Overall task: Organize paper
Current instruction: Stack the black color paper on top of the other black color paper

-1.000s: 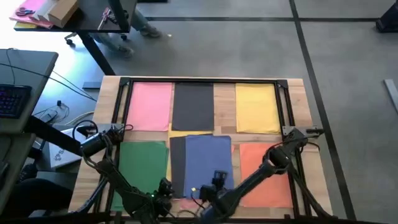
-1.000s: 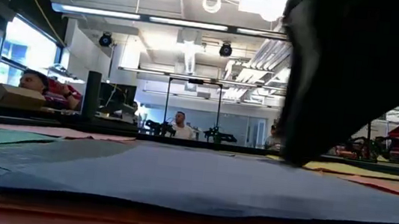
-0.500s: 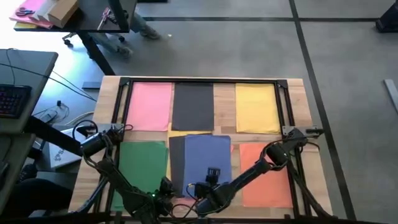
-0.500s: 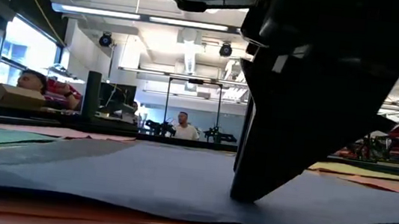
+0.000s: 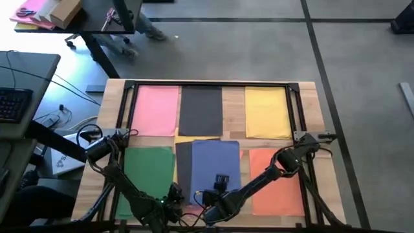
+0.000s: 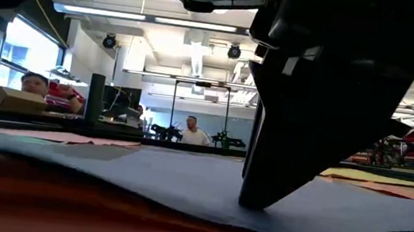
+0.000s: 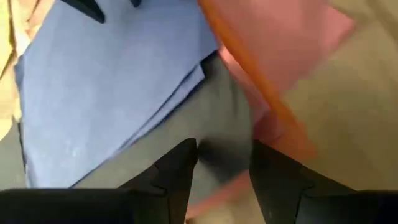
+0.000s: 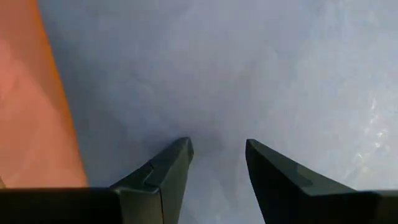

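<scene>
Several coloured sheets of paper lie flat on the table. Pink (image 5: 155, 110), dark grey (image 5: 200, 110) and yellow (image 5: 267, 111) make the far row. Green (image 5: 149, 171), blue (image 5: 217, 162) and orange (image 5: 275, 178) make the near row. The blue sheet lies on a second dark grey sheet (image 5: 184, 165). My right gripper (image 5: 220, 183) stands open on the blue sheet's near part. My left gripper (image 5: 176, 194) is open at the near edge, its fingers either side of the dark grey sheet's near end (image 7: 221, 134), beside pink and orange paper (image 7: 273, 56). My right gripper sets its open fingertips (image 8: 180, 149) on the blue sheet's near part (image 8: 217, 118) from above, slanting down. The sheet lies on the sheets below it, slightly bulged in front of the finger (image 6: 260, 200). My left gripper: I cannot tell whether it touches the dark grey sheet.
A black frame (image 5: 213, 84) edges the wooden table. A desk with a keyboard (image 5: 13, 103) stands to the left, and a pink-and-yellow bundle with a cardboard box (image 5: 45, 13) lies far off. People sit in the room beyond (image 6: 38, 89).
My right gripper has come down and a little toward the table's left edge, landing on the blue sheet, then stayed there. In the low view the near edges of the sheets in the foreground have risen, and my left gripper has come into that picture's left edge.
</scene>
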You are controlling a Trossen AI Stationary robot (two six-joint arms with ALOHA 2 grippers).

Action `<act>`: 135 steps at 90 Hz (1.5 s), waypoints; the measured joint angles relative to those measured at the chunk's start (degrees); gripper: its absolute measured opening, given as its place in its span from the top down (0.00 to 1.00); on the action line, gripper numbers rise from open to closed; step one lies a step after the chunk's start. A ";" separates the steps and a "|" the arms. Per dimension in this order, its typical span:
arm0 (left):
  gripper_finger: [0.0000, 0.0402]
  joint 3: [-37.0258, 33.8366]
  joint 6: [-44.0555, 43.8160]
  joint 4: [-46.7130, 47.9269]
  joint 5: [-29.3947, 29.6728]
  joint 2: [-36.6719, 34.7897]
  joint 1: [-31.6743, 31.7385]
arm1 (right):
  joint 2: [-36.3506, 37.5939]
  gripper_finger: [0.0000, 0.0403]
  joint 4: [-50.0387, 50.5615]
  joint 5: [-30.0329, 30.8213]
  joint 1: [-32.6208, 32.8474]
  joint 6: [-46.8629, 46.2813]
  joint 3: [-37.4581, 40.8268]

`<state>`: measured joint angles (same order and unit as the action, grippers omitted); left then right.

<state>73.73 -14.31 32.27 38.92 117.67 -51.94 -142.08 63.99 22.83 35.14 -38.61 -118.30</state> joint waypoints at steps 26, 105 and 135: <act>0.67 0.28 1.03 0.23 -2.27 -0.20 -0.16 | 0.00 0.63 -0.04 0.02 0.02 0.07 0.04; 1.00 6.44 2.26 12.60 -2.39 -0.50 1.42 | -0.61 0.61 5.25 0.33 1.51 0.66 -6.82; 1.00 17.53 7.33 41.75 -11.91 -0.50 2.57 | -0.35 0.45 10.34 1.77 1.92 -4.14 -11.32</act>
<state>91.26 -6.97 74.02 27.01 117.16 -49.37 -142.43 74.32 24.60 37.06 -42.76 -129.62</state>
